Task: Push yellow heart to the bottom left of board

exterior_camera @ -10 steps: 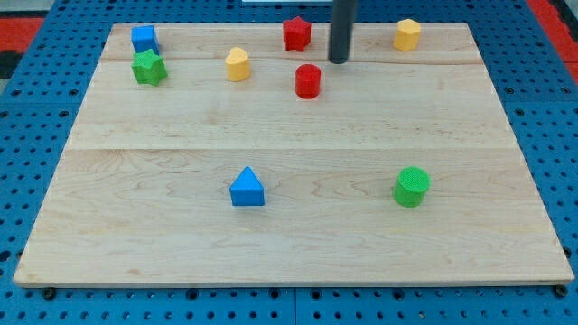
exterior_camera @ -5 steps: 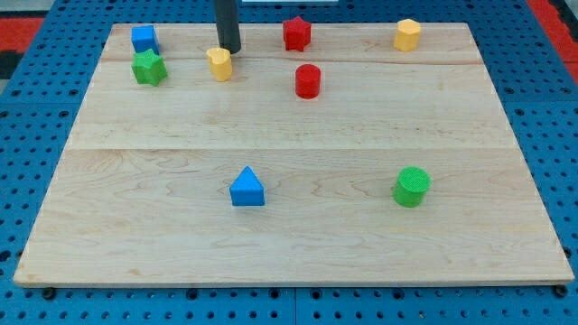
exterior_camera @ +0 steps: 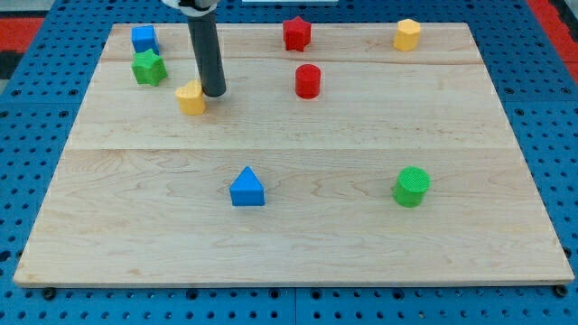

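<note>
The yellow heart point(exterior_camera: 191, 97) lies on the wooden board point(exterior_camera: 289, 235) in its upper left part, below and right of the green star point(exterior_camera: 149, 68). My tip point(exterior_camera: 214, 93) stands right against the heart's upper right side, touching it or nearly so. The rod rises from there toward the view's top.
A blue block point(exterior_camera: 144, 38) sits above the green star at the top left. A red star point(exterior_camera: 296, 33) and a red cylinder point(exterior_camera: 308, 80) are at top centre. A yellow hexagon point(exterior_camera: 407, 34) is at the top right. A blue triangle point(exterior_camera: 247, 188) and a green cylinder point(exterior_camera: 412, 186) lie lower down.
My tip swept from right of the red star to the left, reached the yellow heart, and pushed it down and to the left. The other blocks have not moved.
</note>
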